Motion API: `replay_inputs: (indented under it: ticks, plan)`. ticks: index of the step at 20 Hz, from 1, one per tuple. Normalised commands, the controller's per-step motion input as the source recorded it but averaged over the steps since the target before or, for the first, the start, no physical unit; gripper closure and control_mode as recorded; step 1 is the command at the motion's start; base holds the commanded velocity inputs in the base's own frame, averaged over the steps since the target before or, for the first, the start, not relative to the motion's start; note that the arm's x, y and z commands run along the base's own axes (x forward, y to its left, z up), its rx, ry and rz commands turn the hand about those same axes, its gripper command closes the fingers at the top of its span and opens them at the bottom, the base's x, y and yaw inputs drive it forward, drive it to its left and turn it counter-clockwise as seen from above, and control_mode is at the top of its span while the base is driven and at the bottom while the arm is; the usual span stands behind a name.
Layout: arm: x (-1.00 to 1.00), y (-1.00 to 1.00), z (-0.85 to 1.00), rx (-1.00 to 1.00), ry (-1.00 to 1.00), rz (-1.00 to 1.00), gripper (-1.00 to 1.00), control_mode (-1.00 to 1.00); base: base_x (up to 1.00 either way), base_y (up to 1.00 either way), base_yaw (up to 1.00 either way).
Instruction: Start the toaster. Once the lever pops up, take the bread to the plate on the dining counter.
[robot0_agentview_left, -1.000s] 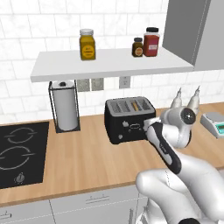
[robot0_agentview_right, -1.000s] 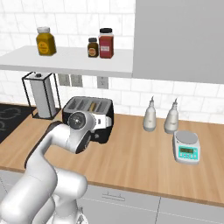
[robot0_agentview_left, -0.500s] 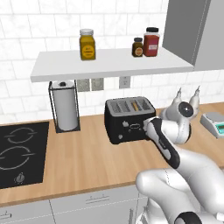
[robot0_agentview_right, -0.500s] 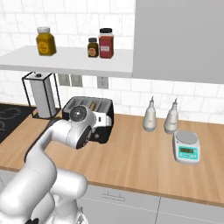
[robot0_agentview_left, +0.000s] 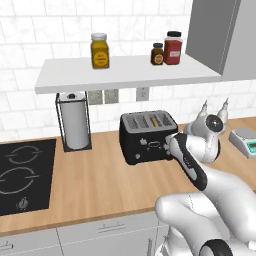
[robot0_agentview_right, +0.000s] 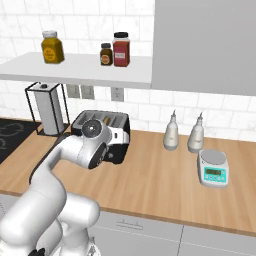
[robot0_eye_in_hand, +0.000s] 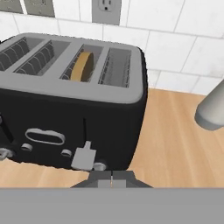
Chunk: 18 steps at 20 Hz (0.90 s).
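Since a second ago I see the arm higher; gripper (robot0_eye_in_hand: 111, 181) fingers pressed together below its lever (robot0_eye_in_hand: 84, 156); hand view reveals bread (robot0_eye_in_hand: 82, 66) in the third slot.

toaster (robot0_agentview_left: 148, 136): on the counter (robot0_agentview_left: 100, 175), against the wall
bread (robot0_eye_in_hand: 82, 66): in the toaster's third slot
paper towel holder (robot0_agentview_left: 74, 121): left of the toaster
scale (robot0_agentview_right: 213, 168): far right, bottles (robot0_agentview_right: 171, 131) behind it

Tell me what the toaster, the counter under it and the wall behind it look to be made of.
Toaster: black body with a dull sheen, probably plastic or painted metal; its grey top looks like brushed metal.
Counter: light wood, judging by the fine grain lines, matte.
Wall: white rectangular tiles with grey grout lines, faintly veined, likely glazed ceramic or marble.
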Motion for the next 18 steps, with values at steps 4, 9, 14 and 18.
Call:
replay_inputs:
  ticks: [4, 9, 14, 18]
  plan:
    - [0.0, 0.0, 0.0, 0.0, 0.0, 0.0, 1.0, -1.0, 0.0, 0.0, 0.0]
    - [0.0, 0.0, 0.0, 0.0, 0.0, 0.0, 1.0, -1.0, 0.0, 0.0, 0.0]
    - [0.0, 0.0, -0.04, 0.0, 0.0, 0.0, 1.0, -1.0, 0.0, 0.0, 0.0]
    - [0.0, 0.0, -0.22, 0.0, -0.05, 0.0, 1.0, -1.0, 0.0, 0.0, 0.0]
